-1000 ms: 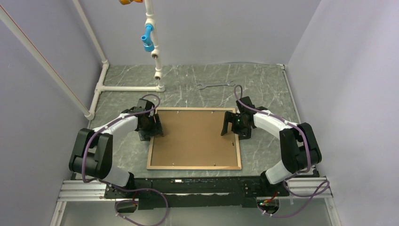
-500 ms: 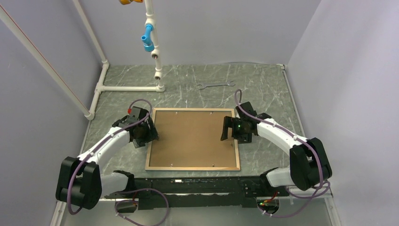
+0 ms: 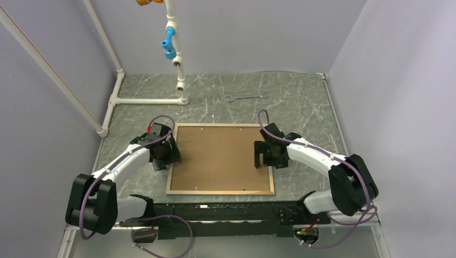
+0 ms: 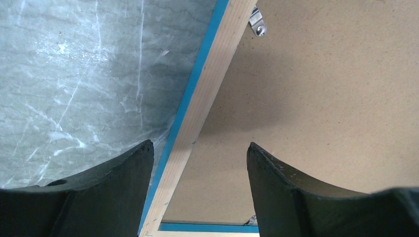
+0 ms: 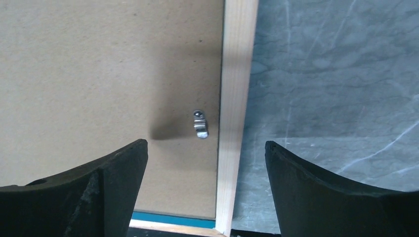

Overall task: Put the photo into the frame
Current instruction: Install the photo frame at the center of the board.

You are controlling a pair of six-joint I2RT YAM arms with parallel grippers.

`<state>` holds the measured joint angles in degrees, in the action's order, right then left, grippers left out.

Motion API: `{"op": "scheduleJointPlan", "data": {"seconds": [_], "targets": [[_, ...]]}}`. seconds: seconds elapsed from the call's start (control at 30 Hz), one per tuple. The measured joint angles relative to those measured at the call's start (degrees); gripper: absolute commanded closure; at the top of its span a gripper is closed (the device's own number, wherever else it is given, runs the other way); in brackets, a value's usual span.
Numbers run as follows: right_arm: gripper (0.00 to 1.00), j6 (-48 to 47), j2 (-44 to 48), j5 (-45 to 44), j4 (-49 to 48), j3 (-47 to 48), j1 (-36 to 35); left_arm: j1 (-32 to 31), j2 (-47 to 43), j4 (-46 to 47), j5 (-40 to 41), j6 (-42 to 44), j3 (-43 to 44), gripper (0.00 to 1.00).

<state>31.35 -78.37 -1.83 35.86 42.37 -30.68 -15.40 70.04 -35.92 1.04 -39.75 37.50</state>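
On the worktop (image 3: 301, 107) the frame (image 3: 220, 191) lay back up, the backing board (image 3: 215, 156) filling it and no photo showing, its left rail straight below the open left fingers (image 4: 123, 173), its right rail below the open right fingers (image 5: 316, 182)

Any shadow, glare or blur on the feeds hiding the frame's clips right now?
Top external: even light, no glare; clips on the blue-edged, pale-wood picture frame are mere specks. Right wrist: sharp; small silver metal clip clear, soft shadow left of it on the brown backing board. Left wrist: sharp; shadow on the board beside the frame, second clip near the top edge.
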Motion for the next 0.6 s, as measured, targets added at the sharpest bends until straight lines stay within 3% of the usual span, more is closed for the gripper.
{"op": "scheduleJointPlan", "data": {"seconds": [0.2, 0.4, 0.6], "targets": [[0.30, 0.20, -1.92, -3.82, 0.13, 0.00, -0.24, 0.00, 0.00, 1.14, -0.79, 0.11, -0.66, 0.28], [0.64, -0.02, -2.95, -3.93, -0.17, 1.01, -0.66, 0.00, 0.20, 1.51, -1.14, 0.13, -0.74, 0.29], [0.69, -0.22, -2.95, -5.42, 0.81, 1.18, -0.46, 0.00, 0.98, 1.90, -1.22, 0.15, -0.74, 0.29]]}}
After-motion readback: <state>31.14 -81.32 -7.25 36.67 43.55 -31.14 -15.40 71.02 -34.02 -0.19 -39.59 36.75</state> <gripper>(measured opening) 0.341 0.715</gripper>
